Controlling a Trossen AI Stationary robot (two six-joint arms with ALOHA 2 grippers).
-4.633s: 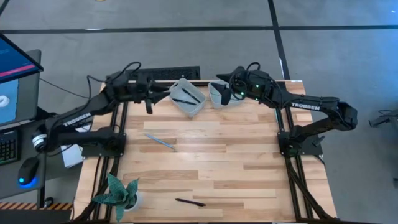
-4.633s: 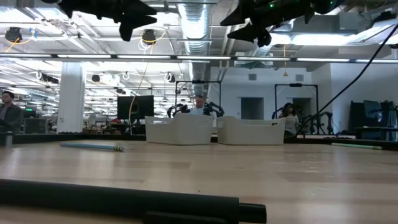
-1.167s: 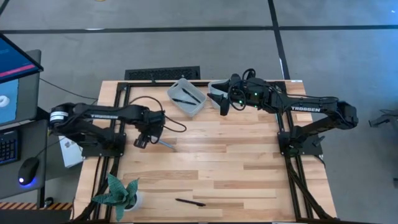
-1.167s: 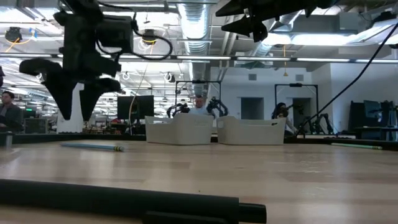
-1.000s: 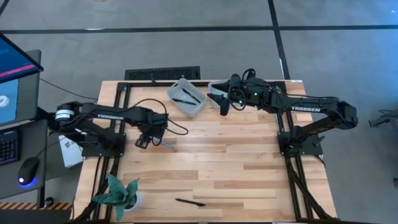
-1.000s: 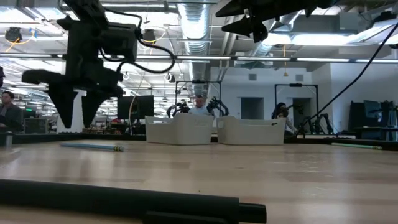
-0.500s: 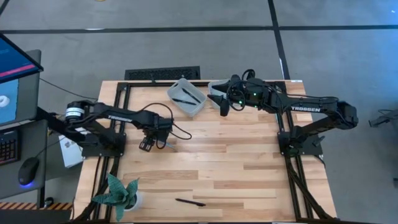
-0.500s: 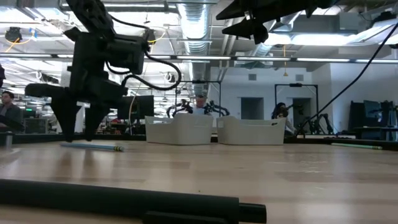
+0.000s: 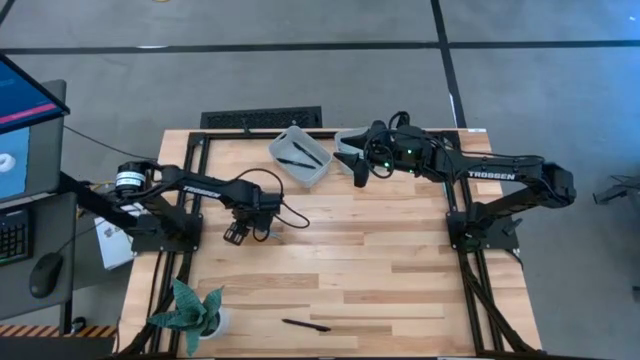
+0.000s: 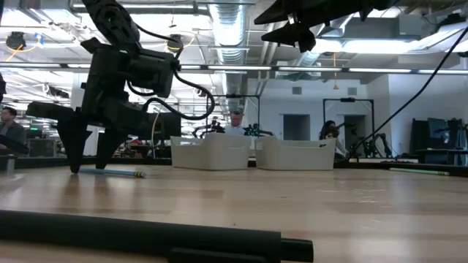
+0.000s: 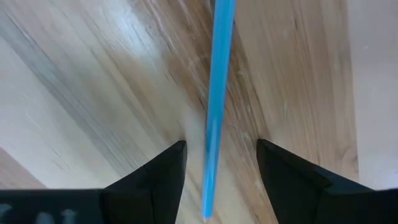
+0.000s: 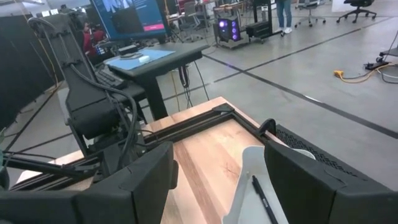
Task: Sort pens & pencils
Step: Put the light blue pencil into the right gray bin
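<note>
while overhead hides it, left end effector point(image 11: 219, 163) gapes astride blue pencil point(image 11: 216, 112), ungripped.

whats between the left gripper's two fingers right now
The teal-blue stick lies on the wooden table, running lengthwise through the gap of the open left gripper. The left wrist view shows bare wood on either side, neither finger touching it.

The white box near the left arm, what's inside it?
The white rectangular plastic box holds two thin black writing sticks, lying slanted on the bottom. From table height its walls hide everything inside.
</note>
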